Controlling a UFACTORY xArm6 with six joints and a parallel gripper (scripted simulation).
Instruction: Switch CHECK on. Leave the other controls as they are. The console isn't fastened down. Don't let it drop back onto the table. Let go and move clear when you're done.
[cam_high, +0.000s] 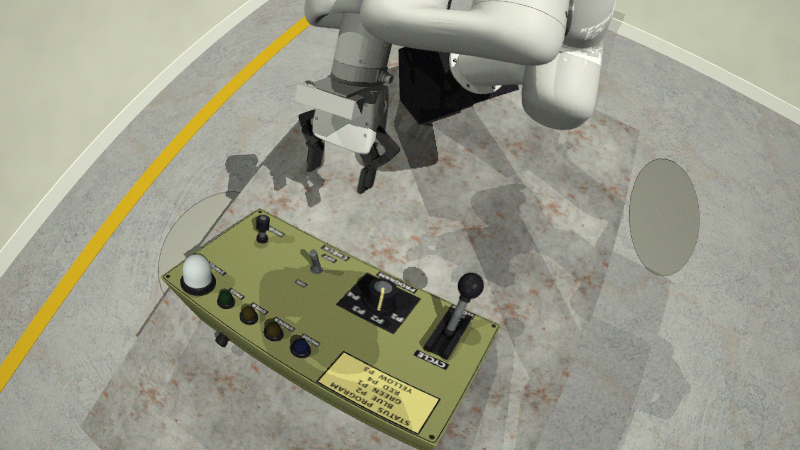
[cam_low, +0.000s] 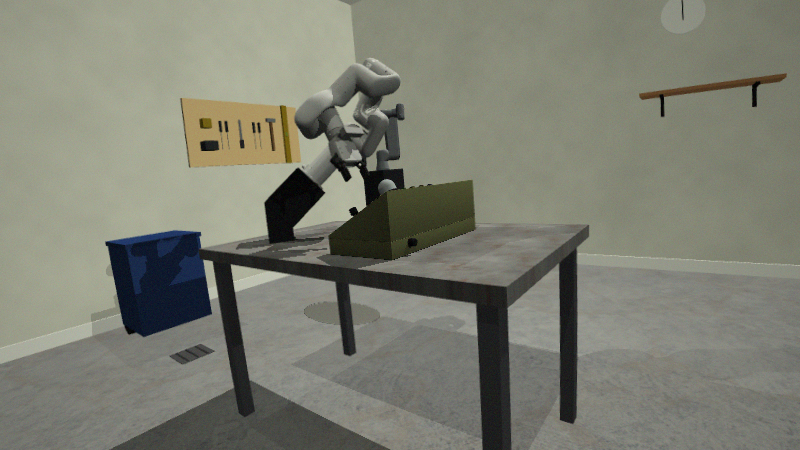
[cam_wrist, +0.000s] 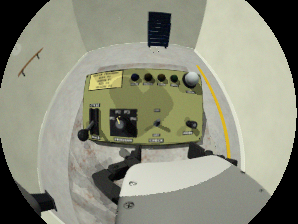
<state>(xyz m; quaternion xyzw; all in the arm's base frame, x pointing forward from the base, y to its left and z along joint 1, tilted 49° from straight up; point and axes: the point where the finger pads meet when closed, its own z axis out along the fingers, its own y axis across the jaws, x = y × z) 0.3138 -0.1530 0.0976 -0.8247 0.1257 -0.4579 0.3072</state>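
Note:
An olive console (cam_high: 330, 319) sits on the table; it also shows in the wrist view (cam_wrist: 143, 110) and in the exterior view (cam_low: 405, 218). The CHECK toggle (cam_high: 315, 261) is a small grey lever near the console's far edge, next to its label (cam_high: 335, 254). It also shows in the wrist view (cam_wrist: 157, 124). My gripper (cam_high: 341, 170) is open and empty. It hangs above the table behind the console, well clear of the toggle.
On the console are a black knob (cam_high: 261, 228), a white dome (cam_high: 196, 272), a row of several lamps (cam_high: 260, 321), the PROGRAM dial (cam_high: 380, 295), the CYCLE lever (cam_high: 461, 305) and a yellow legend plate (cam_high: 377, 391). A blue bin (cam_low: 159, 279) stands beside the table.

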